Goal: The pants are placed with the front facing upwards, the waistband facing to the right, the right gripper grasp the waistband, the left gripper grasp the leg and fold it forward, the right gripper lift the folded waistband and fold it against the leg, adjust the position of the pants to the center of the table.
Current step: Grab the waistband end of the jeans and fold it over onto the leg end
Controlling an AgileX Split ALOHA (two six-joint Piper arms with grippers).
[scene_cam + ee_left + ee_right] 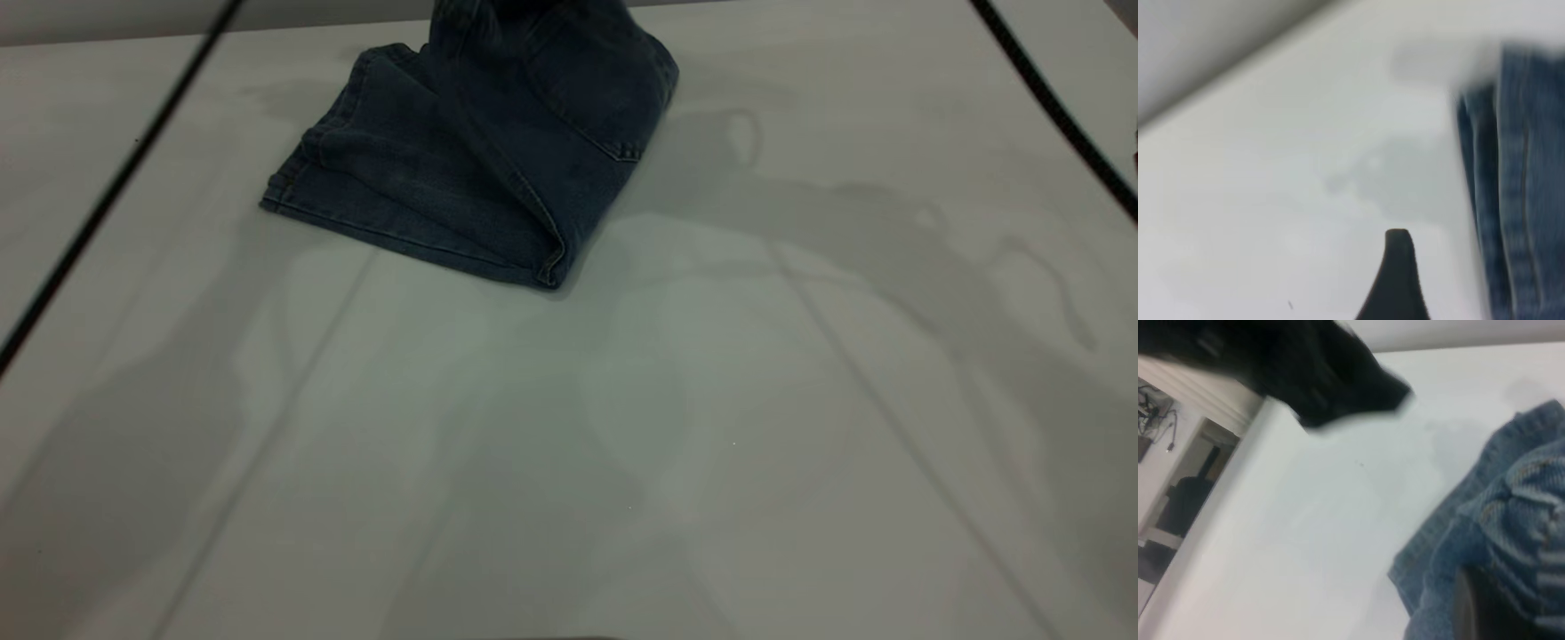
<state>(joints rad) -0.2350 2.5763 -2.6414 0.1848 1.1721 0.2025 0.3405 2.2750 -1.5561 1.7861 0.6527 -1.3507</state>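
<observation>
Denim first: your pants (480,169) sit near the far edge of the table (622,427), a bit toward its left side, with the lower part lying flat in a folded slab and the upper part pulled up out of the top of the exterior view. So something's lifting them, but from out there you can't see what.

Your right wrist view helps a bit. The right gripper (1485,607) is right up against the bunched denim (1511,520), with one dark finger (1475,607) tucked into the cloth. It looks like it's clamped on the fabric, though you can't tell if that's the waistband.

The left gripper (1398,280) shows only one dark fingertip over bare table, just beside the pants' hem (1518,200) and not touching it. Can't tell whether it's spread or closed.
</observation>
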